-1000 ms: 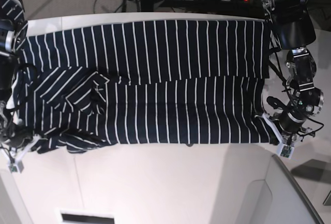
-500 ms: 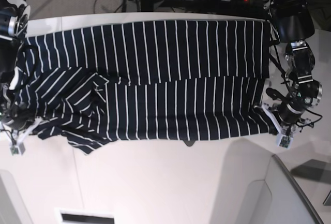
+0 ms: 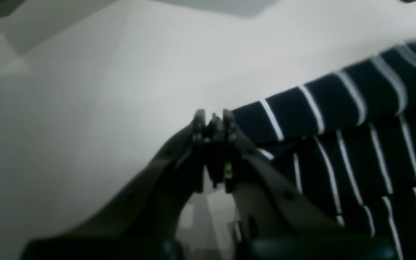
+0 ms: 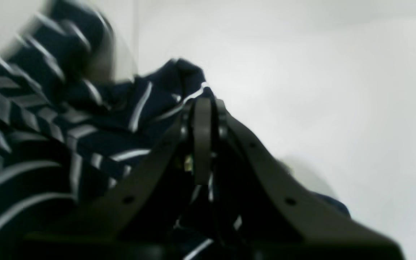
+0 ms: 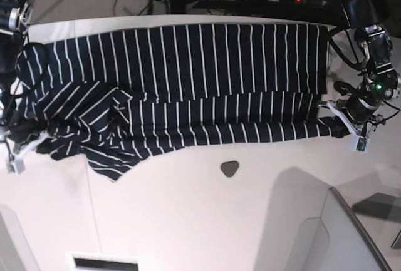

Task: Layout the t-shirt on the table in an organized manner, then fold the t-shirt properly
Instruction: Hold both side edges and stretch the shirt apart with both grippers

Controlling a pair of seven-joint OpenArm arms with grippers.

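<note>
The table [image 5: 207, 221], a broad white top with a curved near edge at the lower right of the base view and 1 thin dark seam line running down its left part, fills most of that frame. Across its upper half lies the t-shirt [image 5: 188, 89], a dark navy-black garment with thin, widely spaced white stripes. Its long axis runs left to right across the frame, almost from one side of the table to the other. The right end is a straight vertical edge; the left end is bunched, with stripes turning diagonal and a loose fold drooping toward the lower left. The upper band lies flat with upright stripes, and a second layer is doubled along the middle, its lower edge slanting slightly up toward the right.

At the right edge of the base view the left gripper [image 5: 335, 127] sits at the shirt's lower right corner. The left wrist view shows the left gripper [image 3: 213, 121] with its jaws pressed together on a sliver of dark cloth, the striped edge stretching away to the upper right.

At the left edge, the right gripper [image 5: 28, 141] meets the crumpled end. The right wrist view shows the right gripper [image 4: 202, 108] pinched closed on a rumpled peak of the fabric.

Below the shirt, apart from it, lies a small dark grey rounded-triangle piece [image 5: 230, 168] on bare table.
</note>
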